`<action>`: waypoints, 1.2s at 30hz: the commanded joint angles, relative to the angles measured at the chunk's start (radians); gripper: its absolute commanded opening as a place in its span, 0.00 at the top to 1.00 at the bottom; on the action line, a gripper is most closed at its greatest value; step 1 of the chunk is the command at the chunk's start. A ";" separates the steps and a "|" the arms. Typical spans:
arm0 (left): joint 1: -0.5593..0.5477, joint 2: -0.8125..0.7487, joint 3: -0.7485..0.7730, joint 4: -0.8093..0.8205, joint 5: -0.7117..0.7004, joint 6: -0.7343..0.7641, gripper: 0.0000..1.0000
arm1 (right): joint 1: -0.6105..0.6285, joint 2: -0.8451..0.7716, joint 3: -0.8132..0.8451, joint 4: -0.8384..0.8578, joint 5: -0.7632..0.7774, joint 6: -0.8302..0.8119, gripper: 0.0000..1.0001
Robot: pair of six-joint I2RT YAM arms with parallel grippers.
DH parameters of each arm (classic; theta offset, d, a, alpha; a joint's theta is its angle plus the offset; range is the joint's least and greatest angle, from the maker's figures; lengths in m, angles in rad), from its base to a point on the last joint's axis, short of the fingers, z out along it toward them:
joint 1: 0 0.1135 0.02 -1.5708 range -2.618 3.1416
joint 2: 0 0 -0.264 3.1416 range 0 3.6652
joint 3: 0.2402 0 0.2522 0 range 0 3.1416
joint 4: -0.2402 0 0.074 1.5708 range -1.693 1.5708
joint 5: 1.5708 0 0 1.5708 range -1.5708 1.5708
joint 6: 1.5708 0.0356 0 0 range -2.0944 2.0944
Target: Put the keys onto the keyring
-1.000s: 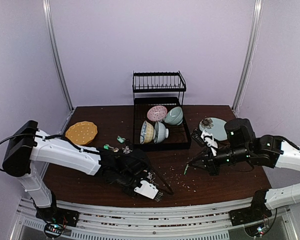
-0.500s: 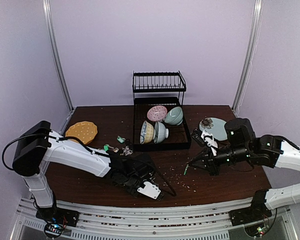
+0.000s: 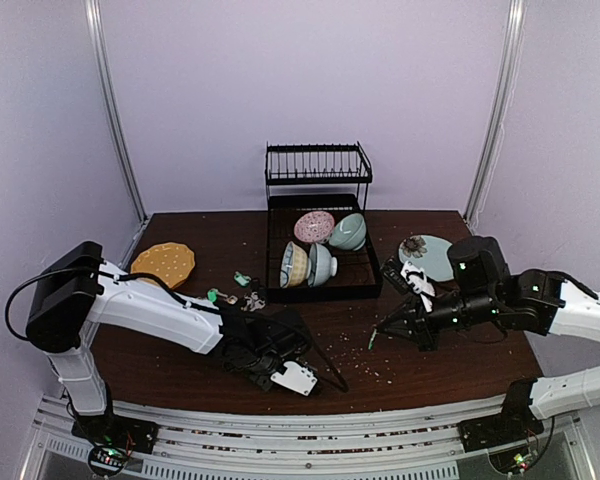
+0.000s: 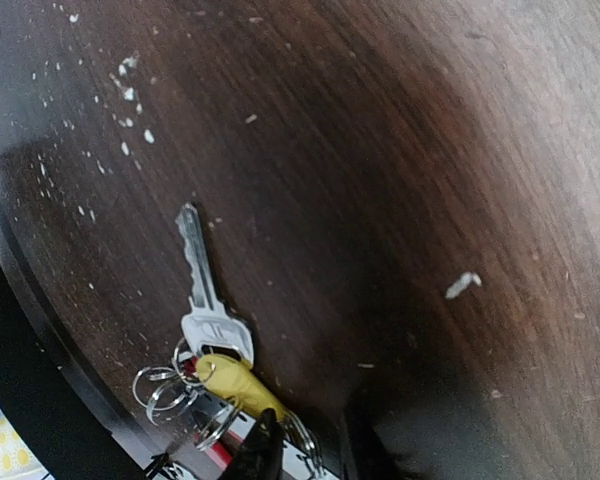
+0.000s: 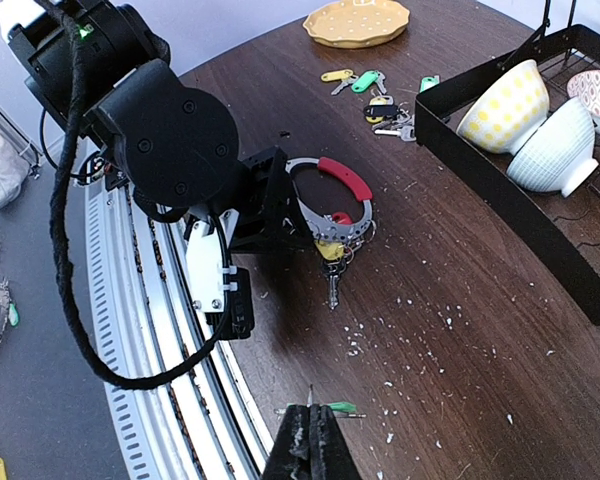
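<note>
The keyring (image 5: 327, 224) is a silver ring with a red sleeve (image 5: 345, 178), lying near the table's front edge. A yellow-tagged key (image 4: 235, 385) and a plain silver key (image 4: 206, 290) hang from its small split rings (image 4: 165, 391). My left gripper (image 4: 310, 452) is shut on the ring's rim, seen in the top view at the left gripper (image 3: 286, 350). My right gripper (image 5: 310, 418) is shut on a green-tagged key (image 5: 342, 408) and hovers above the table to the right of the ring. The right gripper (image 3: 373, 338) shows in the top view too. Several loose keys (image 5: 365, 82) lie far back.
A black dish rack (image 3: 276, 262) holding bowls stands at the back centre. A yellow plate (image 3: 163, 265) lies back left and a teal plate (image 3: 432, 262) back right. White crumbs (image 5: 410, 330) are scattered between the grippers. The metal rail (image 5: 160, 340) runs along the near edge.
The left arm has shifted a little to the right and its jaws have narrowed on the ring. The right arm and its key have stayed put.
</note>
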 commanded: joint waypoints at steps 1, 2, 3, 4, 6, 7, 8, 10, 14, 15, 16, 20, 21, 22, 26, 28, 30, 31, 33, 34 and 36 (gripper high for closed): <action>0.001 0.020 -0.003 -0.047 -0.048 0.017 0.79 | -0.005 0.005 0.011 -0.003 -0.011 -0.005 1.00; 0.001 0.023 -0.005 -0.038 -0.068 0.016 0.82 | -0.005 0.004 0.012 -0.003 -0.014 -0.005 1.00; 0.001 0.025 -0.006 -0.032 -0.083 0.016 0.84 | -0.005 0.004 0.011 -0.001 -0.016 -0.005 1.00; 0.001 0.026 -0.005 -0.028 -0.093 0.015 0.86 | -0.004 0.004 0.012 0.000 -0.019 -0.003 1.00; 0.001 0.025 -0.001 -0.019 -0.101 0.006 0.90 | -0.005 0.003 0.015 0.002 -0.022 -0.002 1.00; 0.001 0.024 0.001 -0.018 -0.102 0.001 0.92 | -0.005 0.004 0.015 0.001 -0.023 -0.002 1.00; 0.001 0.022 0.005 -0.018 -0.102 -0.005 0.94 | -0.005 0.003 0.015 0.000 -0.024 -0.002 1.00; 0.001 0.017 0.011 -0.017 -0.102 -0.021 0.99 | -0.005 0.001 0.016 0.000 -0.024 -0.002 1.00; 0.001 -0.013 0.031 -0.017 -0.096 -0.065 1.00 | -0.005 0.002 0.020 -0.003 -0.022 0.002 1.00; 0.001 -0.027 0.038 -0.014 -0.082 -0.087 1.00 | -0.004 0.002 0.021 -0.003 -0.022 0.002 1.00; 0.001 -0.045 0.044 -0.012 -0.071 -0.100 1.00 | -0.005 0.001 0.022 -0.003 -0.023 0.003 1.00; 0.007 -0.147 0.077 0.002 0.092 -0.221 1.00 | -0.005 0.000 0.033 -0.006 -0.028 0.004 1.00; 0.011 -0.180 0.080 0.011 0.134 -0.251 1.00 | -0.005 0.000 0.034 -0.006 -0.029 0.004 1.00; 0.015 -0.213 0.080 0.024 0.180 -0.287 1.00 | -0.005 0.002 0.037 -0.006 -0.032 0.005 1.00; 0.021 -0.331 0.056 0.082 0.329 -0.392 1.00 | -0.005 0.000 0.048 -0.004 -0.039 0.003 1.00; 0.024 -0.380 0.041 0.116 0.383 -0.443 1.00 | -0.005 0.002 0.056 -0.004 -0.053 0.003 1.00; 0.029 -0.421 0.018 0.167 0.453 -0.497 1.00 | -0.005 0.004 0.064 -0.004 -0.076 0.002 1.00; 0.030 -0.443 0.000 0.202 0.483 -0.523 1.00 | -0.005 0.006 0.067 -0.003 -0.085 0.001 1.00; 0.034 -0.486 -0.048 0.301 0.543 -0.589 1.00 | -0.005 0.006 0.069 0.003 -0.106 0.003 1.00; 0.037 -0.503 -0.078 0.359 0.574 -0.625 1.00 | -0.005 0.006 0.067 0.012 -0.122 0.005 1.00; 0.044 -0.532 -0.137 0.483 0.630 -0.693 1.00 | -0.005 0.006 0.061 0.038 -0.171 0.015 1.00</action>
